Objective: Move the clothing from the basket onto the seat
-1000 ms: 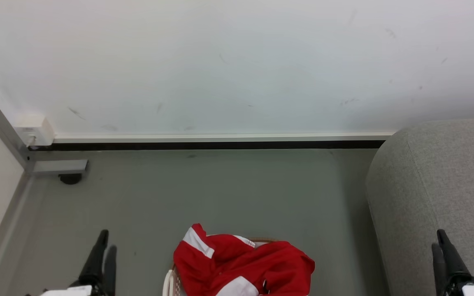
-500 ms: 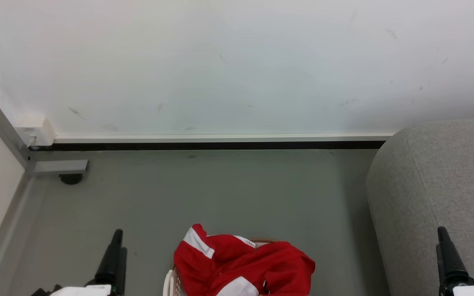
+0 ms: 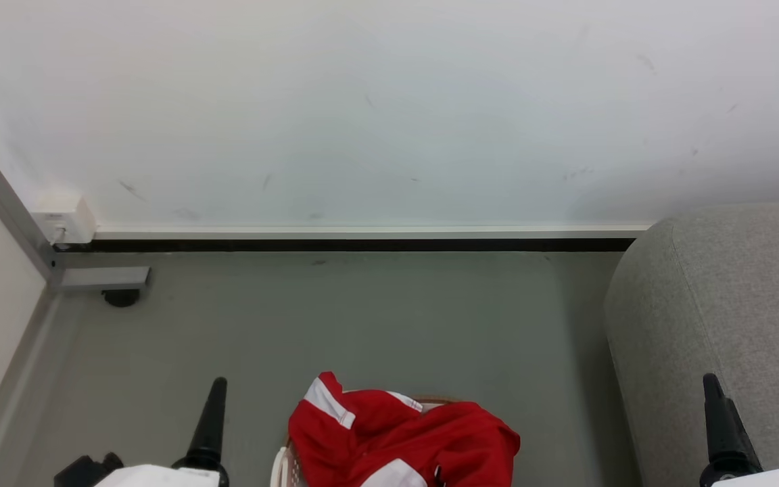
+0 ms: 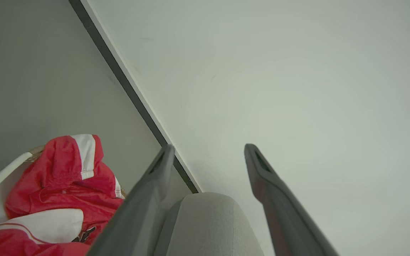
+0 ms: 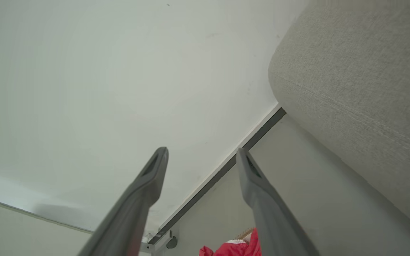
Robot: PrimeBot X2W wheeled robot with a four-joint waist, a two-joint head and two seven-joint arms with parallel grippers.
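near left: left gripper (image 4: 209, 147), long smooth dark fingers parted wide, empty, touching nothing. near right: right gripper (image 5: 202, 151), likewise spread, empty, in open air. between them, crumpled glossy red jersey (image 3: 403, 433) with white panels, heaped in the perforated cream laundry basket (image 3: 276, 468) on the matte grey floor (image 3: 362, 318). further right, rounded light grey woven-fabric sofa (image 3: 734, 304), bare of clothing. far, dark baseboard (image 3: 362, 245) under a scuffed white wall (image 3: 362, 101).
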